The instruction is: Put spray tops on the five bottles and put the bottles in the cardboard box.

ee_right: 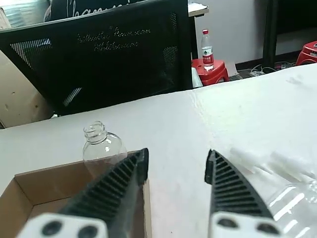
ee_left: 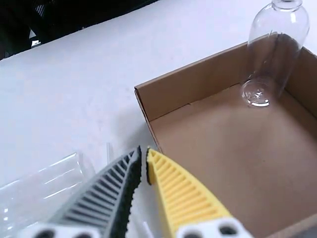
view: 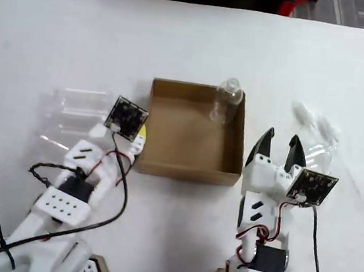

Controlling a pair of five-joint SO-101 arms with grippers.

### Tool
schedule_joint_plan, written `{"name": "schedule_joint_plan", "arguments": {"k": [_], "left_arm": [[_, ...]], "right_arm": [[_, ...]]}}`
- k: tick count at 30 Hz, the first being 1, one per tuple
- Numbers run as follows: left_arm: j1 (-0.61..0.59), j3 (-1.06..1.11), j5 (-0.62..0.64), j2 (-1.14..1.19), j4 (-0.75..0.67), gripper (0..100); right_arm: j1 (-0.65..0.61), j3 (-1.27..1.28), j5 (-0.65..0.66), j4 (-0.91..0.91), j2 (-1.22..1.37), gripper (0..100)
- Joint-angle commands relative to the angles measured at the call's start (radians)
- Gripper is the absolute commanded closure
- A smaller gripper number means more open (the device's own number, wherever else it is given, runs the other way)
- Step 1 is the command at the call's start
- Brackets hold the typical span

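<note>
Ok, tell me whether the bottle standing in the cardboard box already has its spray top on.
No: the bottle in the cardboard box ends in a bare, open threaded neck with nothing fitted on it.

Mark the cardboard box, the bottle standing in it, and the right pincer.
cardboard box [view: 181, 139], high view, on its bare floor.
bottle [ee_left: 275, 49], left wrist view, on its clear body.
right pincer [ee_right: 177, 161], right wrist view, midway between its open tips.

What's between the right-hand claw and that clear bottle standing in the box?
Just the cardboard box's side wall and a strip of bare table; the high view shows nothing else between right gripper and bottle.
</note>
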Motion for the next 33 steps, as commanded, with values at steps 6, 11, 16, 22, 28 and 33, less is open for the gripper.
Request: {"name": "schedule_joint_plan", "arguments": {"k": [6, 11, 16, 22, 28, 33], "left_arm": [[0.013, -0.006, -0.011, -0.008, 0.003, 98], [0.013, -0.006, -0.011, -0.008, 0.0, 98], [0.015, -0.008, -0.011, -0.008, 0.002, 98], [0.015, -0.008, -0.011, -0.008, 0.003, 98], [0.015, -0.008, -0.011, -0.008, 0.003, 98], [0.015, -0.008, -0.011, -0.008, 0.003, 98]], "right_arm": [[0.013, 0.003, -0.011, 0.002, 0.004, 83.3], [0.016, 0.003, -0.011, 0.002, 0.005, 83.3], [0.015, 0.003, -0.011, 0.002, 0.005, 83.4], [0.016, 0.003, -0.011, 0.002, 0.005, 83.4], [0.008, 0.003, 0.064, 0.002, 0.005, 83.6], [0.008, 0.003, 0.071, 0.002, 0.005, 83.6]]}}
